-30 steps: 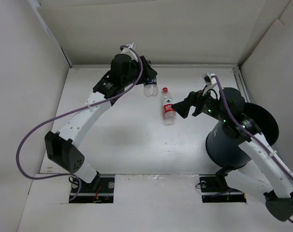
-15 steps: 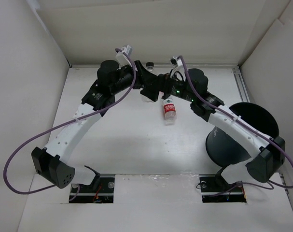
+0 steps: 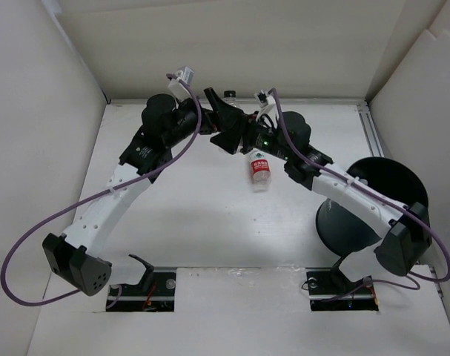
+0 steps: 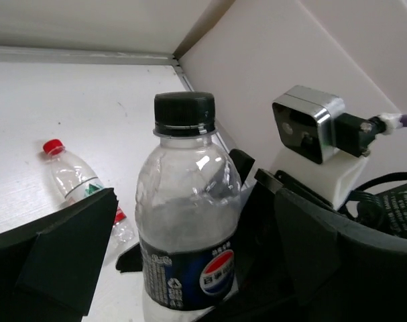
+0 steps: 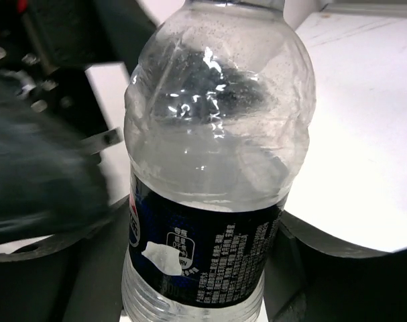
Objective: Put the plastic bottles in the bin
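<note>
Two pincers meet above the far middle of the white bench [image 3: 195, 215], around one clear plastic bottle with a black cap and dark blue label [image 4: 186, 221]. The left arm stretches forward and inward. Its left pincer [image 4: 190, 221] stands wide, with a gap beside the bottle, so it grips nothing. The bottle hangs upright off the bench and looks empty and light. Its thin shoulder is dented and would crumple, and its skin is crinkled. The stiffer label band is the place to hold. The right pincer [image 5: 196, 275] seems closed on exactly that band, its arm arching in from the right. Just below lies a clear bottle with a red cap and red label [image 3: 260, 170]. The dark grey round bin [image 3: 343, 222] sits well apart, near right.
</note>
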